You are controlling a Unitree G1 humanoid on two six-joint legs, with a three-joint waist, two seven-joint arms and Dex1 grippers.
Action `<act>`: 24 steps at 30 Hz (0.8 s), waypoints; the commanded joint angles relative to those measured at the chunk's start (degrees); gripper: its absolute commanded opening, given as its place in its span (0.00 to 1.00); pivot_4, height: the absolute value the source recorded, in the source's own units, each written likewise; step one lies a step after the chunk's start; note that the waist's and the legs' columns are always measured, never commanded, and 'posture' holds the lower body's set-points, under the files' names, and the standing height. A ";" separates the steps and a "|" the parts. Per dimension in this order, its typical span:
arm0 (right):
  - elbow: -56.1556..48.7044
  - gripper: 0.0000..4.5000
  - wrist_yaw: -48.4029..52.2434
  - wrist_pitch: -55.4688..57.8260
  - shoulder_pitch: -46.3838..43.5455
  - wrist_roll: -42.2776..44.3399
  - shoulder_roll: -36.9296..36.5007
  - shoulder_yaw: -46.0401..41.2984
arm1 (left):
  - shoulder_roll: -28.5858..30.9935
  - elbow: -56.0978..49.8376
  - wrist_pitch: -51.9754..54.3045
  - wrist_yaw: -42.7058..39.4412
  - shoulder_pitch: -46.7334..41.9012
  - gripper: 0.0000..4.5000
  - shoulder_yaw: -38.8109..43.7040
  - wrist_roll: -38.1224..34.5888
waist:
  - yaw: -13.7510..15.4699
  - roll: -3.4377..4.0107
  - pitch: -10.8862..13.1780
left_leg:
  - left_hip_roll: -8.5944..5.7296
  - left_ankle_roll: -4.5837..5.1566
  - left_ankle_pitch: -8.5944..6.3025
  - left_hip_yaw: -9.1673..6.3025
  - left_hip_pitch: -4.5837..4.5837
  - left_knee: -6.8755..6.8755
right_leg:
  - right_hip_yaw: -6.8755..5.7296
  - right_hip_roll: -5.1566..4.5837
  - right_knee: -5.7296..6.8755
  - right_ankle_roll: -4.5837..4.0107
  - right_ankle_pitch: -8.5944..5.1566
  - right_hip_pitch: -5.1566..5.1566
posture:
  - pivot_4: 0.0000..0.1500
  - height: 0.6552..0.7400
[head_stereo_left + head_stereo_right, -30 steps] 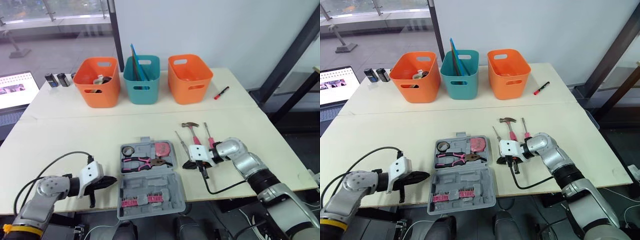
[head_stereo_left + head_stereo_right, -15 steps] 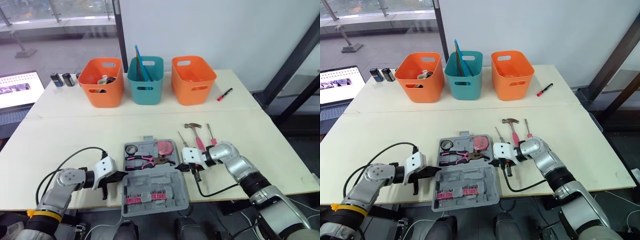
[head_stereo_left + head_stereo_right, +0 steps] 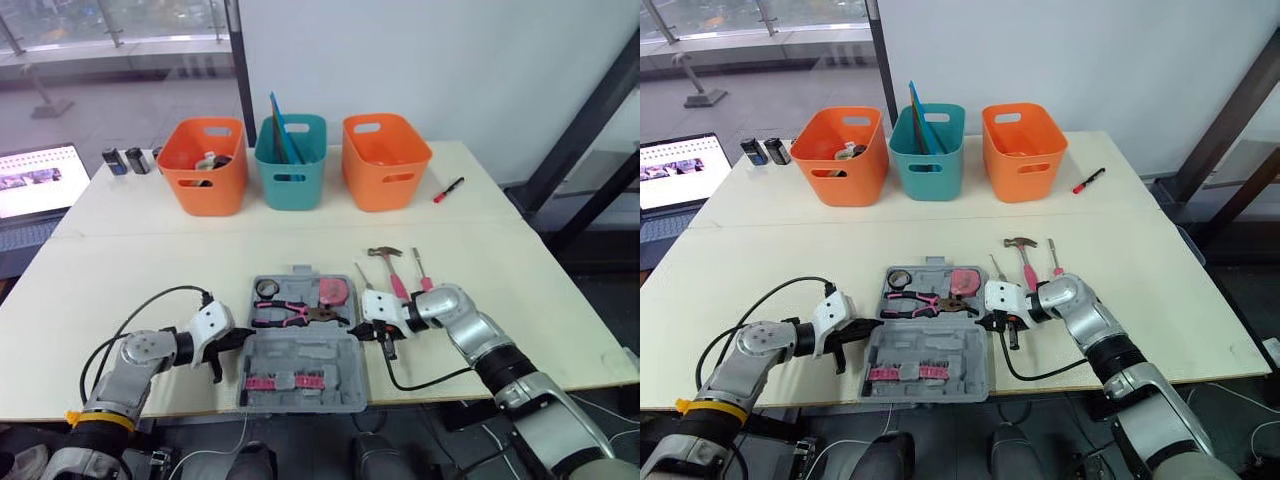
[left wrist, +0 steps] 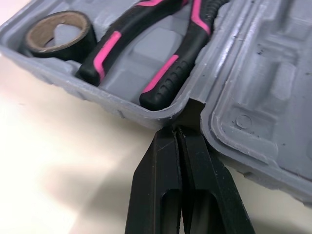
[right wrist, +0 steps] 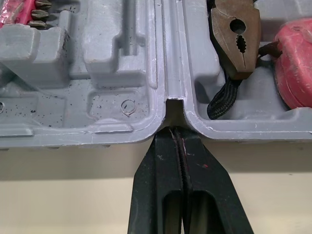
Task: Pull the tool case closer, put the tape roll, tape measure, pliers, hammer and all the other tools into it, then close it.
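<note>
At the tool case's (image 3: 300,352) hinge notches, the left gripper (image 3: 238,340) and right gripper (image 3: 357,326), both pinched together, risked slipping free and skewing it.

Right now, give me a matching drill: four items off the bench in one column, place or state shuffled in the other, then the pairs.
1. tape roll
2. hammer
3. red marker
4. left tool

A. on the table, just right of the tool case
B. shut, tip at the tool case's hinge notch
C. on the table, right of the right-hand orange bin
D. inside the open tool case

Pairs: 1-D, 2-A, 3-C, 4-B
</note>
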 commanded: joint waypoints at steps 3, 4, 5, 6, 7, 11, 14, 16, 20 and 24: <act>5.43 0.00 -4.74 -2.10 -4.92 -2.18 3.73 0.17 | -2.15 3.38 -0.94 2.24 -4.82 0.02 -1.26 1.55 | 0.05 0.00 0.00 | 0.00 0.00 0.00 0.00 0.04 0.00 | 0.00 0.00 -0.01 0.00 0.00 0.06 | 1.00 0.96; 6.43 0.00 -4.96 -2.53 -5.43 -2.45 3.94 0.18 | -2.27 4.03 -1.07 2.35 -5.33 0.02 -1.32 1.79 | 0.06 0.00 0.00 | 0.00 0.00 0.00 0.00 0.04 0.00 | 0.00 0.00 -0.01 0.01 0.00 0.06 | 1.00 0.96; 7.24 0.00 -5.06 -2.83 -5.84 -2.57 4.13 0.17 | -2.36 4.56 -1.19 2.30 -5.71 0.02 -1.38 1.93 | 0.06 0.00 0.00 | 0.00 0.00 0.00 0.00 0.04 -0.01 | 0.00 0.00 -0.01 0.01 0.00 0.07 | 1.00 0.96; 8.01 0.00 -5.29 -3.06 -6.25 -2.68 4.29 0.12 | -2.40 5.04 -1.34 2.25 -6.02 0.02 -1.47 2.10 | 0.06 0.00 0.00 | 0.00 0.00 0.00 -0.01 0.05 -0.01 | 0.00 0.00 -0.01 0.01 0.00 0.08 | 1.00 0.96; 8.68 0.00 -5.36 -3.28 -6.58 -2.76 4.45 0.08 | -2.44 5.66 -1.60 2.27 -6.43 0.02 -1.54 2.32 | 0.05 0.00 0.00 | 0.00 0.00 0.00 0.00 0.07 -0.01 | 0.00 0.00 -0.01 0.01 0.00 0.09 | 1.00 0.96; 10.20 0.00 -5.62 -3.80 -7.09 -2.95 4.78 -0.25 | -2.90 7.65 -2.27 2.48 -7.95 0.02 -1.54 2.89 | 0.05 0.00 0.00 | 0.00 0.00 0.00 0.00 0.18 -0.04 | 0.00 0.00 -0.02 0.01 -0.01 0.19 | 1.00 0.96; 11.49 0.00 -5.75 -4.59 -7.15 -3.50 4.67 -0.12 | -3.45 9.31 -2.35 2.46 -9.44 0.02 -1.86 3.32 | 0.09 0.00 0.00 | 0.00 0.00 0.00 -0.01 0.18 -0.04 | 0.00 0.00 -0.02 0.02 -0.01 0.20 | 1.00 0.96; 12.10 0.00 -5.73 -5.14 -7.13 -3.88 4.61 0.14 | -3.74 10.34 -2.57 2.51 -10.45 0.02 -2.11 3.65 | 0.15 0.00 0.00 | -0.01 0.00 0.00 -0.01 0.18 -0.04 | 0.00 -0.01 -0.02 0.03 -0.01 0.22 | 1.00 0.96; 12.99 0.00 -5.79 -5.63 -7.30 -4.16 4.76 0.05 | -4.11 11.78 -2.57 2.09 -11.61 0.02 -2.11 3.82 | 0.13 0.00 0.00 | -0.01 0.00 0.00 0.00 0.20 -0.04 | 0.00 -0.01 -0.04 0.03 -0.02 0.24 | 1.00 0.96; 13.72 0.00 -5.82 -6.12 -7.28 -4.29 4.89 0.04 | -4.20 11.58 -2.05 1.58 -11.85 0.02 -2.26 3.86 | 0.14 0.00 0.00 | -0.01 0.00 0.00 -0.01 0.21 -0.05 | 0.00 0.00 -0.04 0.04 -0.02 0.26 | 1.00 0.96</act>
